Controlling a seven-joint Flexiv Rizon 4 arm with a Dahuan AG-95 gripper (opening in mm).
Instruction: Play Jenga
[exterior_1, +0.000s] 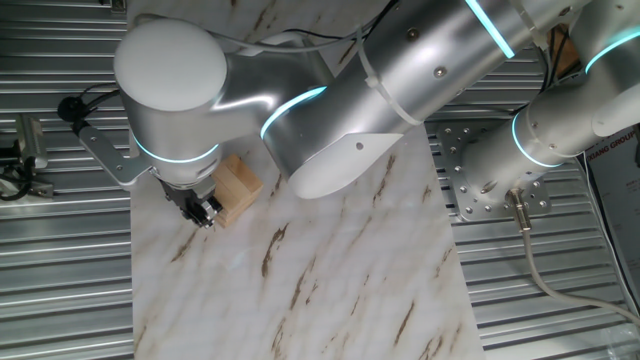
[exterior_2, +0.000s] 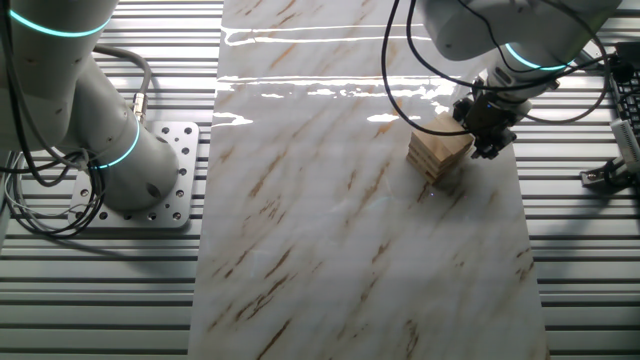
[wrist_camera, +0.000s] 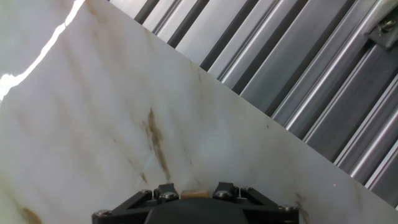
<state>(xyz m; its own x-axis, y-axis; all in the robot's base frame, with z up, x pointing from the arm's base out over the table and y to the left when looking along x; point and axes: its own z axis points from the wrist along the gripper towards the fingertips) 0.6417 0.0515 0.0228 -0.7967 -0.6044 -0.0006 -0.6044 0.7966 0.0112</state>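
1. one fixed view: 1 jenga stack (exterior_1: 238, 187) sits near the marble desk's side edge, touching or just beside the gripper (exterior_1: 203, 212); fingers' spread, cannot tell.
2. the other fixed view: gripper at the stack's edge-side face, layers crossed.
3. hand view: a tan sliver between the fingers, maybe 1 block.

Arm (exterior_1: 400, 70): brushed-silver cylindrical links, rounded white joint caps, glowing cyan rings at joints. Base flange (exterior_2: 165, 175): perforated grey plate. Black cables (exterior_2: 400, 50) along the links. Gripper (exterior_2: 492, 128): black; two silver screws just behind the fingers.
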